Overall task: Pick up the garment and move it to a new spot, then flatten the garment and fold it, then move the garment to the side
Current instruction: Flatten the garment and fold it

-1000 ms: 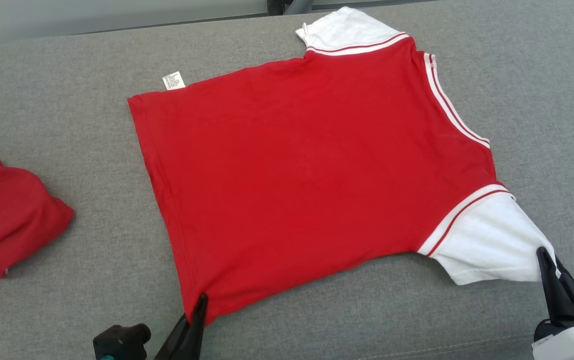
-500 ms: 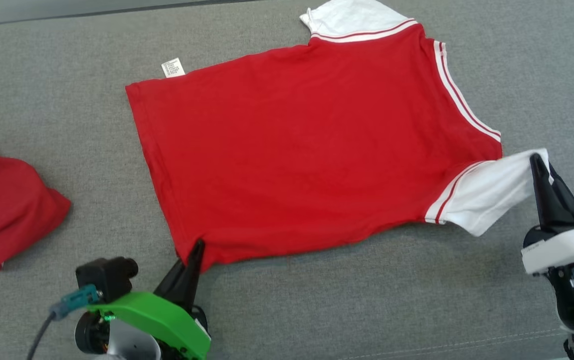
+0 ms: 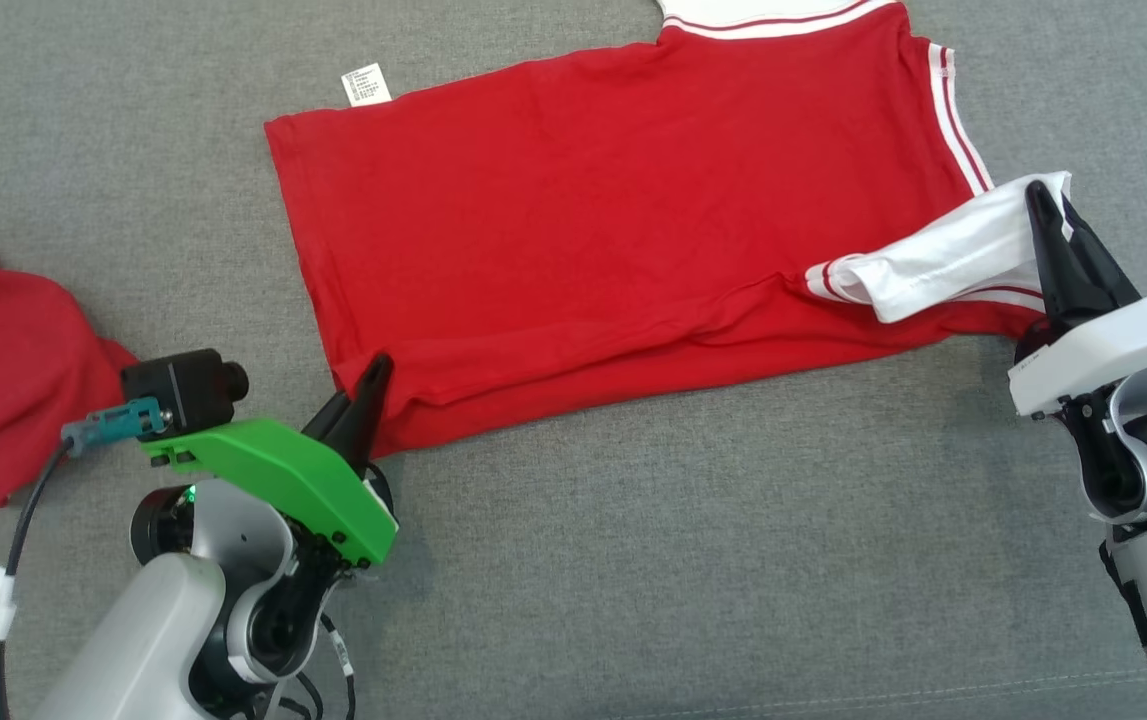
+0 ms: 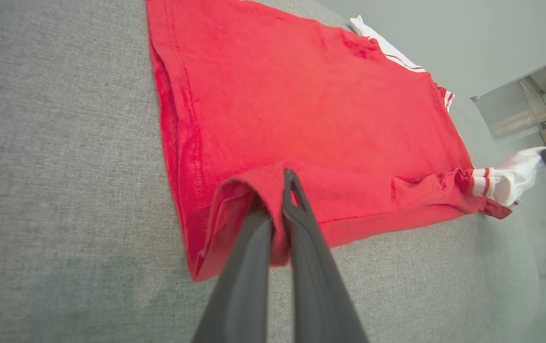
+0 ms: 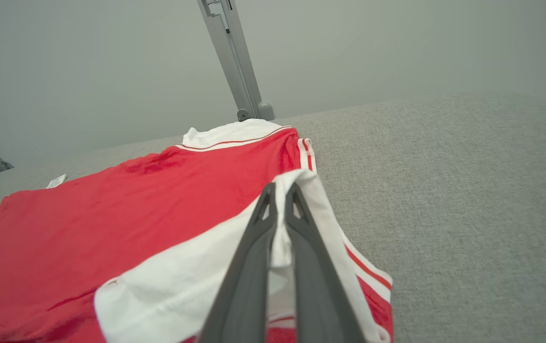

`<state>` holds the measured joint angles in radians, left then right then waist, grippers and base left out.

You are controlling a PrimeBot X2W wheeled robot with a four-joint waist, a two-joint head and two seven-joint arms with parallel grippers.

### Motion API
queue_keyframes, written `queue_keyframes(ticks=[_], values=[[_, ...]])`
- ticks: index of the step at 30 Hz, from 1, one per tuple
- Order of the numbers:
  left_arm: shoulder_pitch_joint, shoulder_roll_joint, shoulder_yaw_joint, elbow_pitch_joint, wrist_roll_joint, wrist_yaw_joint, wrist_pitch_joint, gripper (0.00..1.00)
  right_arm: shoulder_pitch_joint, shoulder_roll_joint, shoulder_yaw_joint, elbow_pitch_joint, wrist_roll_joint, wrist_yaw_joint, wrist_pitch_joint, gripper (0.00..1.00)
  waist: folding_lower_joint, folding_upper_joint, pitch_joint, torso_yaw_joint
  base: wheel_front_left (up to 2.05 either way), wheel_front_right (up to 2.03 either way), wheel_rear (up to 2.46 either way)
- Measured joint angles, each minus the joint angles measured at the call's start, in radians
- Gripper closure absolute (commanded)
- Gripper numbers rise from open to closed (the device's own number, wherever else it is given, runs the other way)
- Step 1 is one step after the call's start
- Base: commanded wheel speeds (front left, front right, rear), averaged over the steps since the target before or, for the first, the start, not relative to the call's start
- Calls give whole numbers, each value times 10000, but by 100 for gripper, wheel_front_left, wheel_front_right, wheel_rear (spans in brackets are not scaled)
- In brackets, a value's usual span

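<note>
Red shirt (image 3: 583,220) on grey cushion (image 3: 633,600), left gripper (image 3: 384,360) pinching its hem corner, right gripper (image 3: 1036,187) pinching the white sleeve (image 3: 943,265) over the body

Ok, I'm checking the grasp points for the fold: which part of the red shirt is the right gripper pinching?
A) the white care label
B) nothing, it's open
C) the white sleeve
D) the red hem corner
C: the right gripper has its fingers shut on the white sleeve, which lies over the red shirt; the red hem corner is in the left gripper.
</note>
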<state>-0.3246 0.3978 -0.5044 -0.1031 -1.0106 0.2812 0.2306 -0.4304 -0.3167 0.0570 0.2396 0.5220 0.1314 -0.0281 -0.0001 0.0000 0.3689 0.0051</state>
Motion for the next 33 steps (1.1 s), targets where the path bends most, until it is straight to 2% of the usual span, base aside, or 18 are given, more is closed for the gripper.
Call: queue_keyframes(ticks=[11, 14, 15, 16, 17, 26, 33], values=[[-1403, -282, -65, 1432, -232, -272, 604, 98, -1034, -378, 483, 796, -138, 0, -196, 100, 0, 0, 513, 219, 0, 0, 0], [-1545, -268, -111, 1687, -270, -345, 771, 73, -1260, -410, 681, 1012, -176, 0, -276, 100, 0, 0, 588, 202, 0, 0, 0], [-1551, -263, -111, 1753, -270, -347, 773, 55, -1335, -426, 792, 1078, -201, 0, -278, 100, 0, 0, 595, 177, 0, 0, 0], [-1551, -259, -111, 1787, -270, -347, 773, 2, -1400, -449, 905, 1133, -236, 0, -316, 61, 0, 0, 597, 151, 0, 0, 0], [-1549, -251, -113, 1801, -270, -349, 765, 0, -1468, -476, 1009, 1191, -299, 0, -401, 0, 0, 0, 597, 125, 0, 0, 0], [-603, 217, -61, 1375, 105, -245, 67, 0, -1610, -715, 1147, 1494, -516, 0, -963, 0, 1, 0, 298, 12, 0, 0, 0], [567, 307, -105, 662, 723, 63, -1097, 0, -360, -1147, 1076, 813, -1200, 0, -1116, 0, 0, 0, -217, 14, 0, 0, 0]])
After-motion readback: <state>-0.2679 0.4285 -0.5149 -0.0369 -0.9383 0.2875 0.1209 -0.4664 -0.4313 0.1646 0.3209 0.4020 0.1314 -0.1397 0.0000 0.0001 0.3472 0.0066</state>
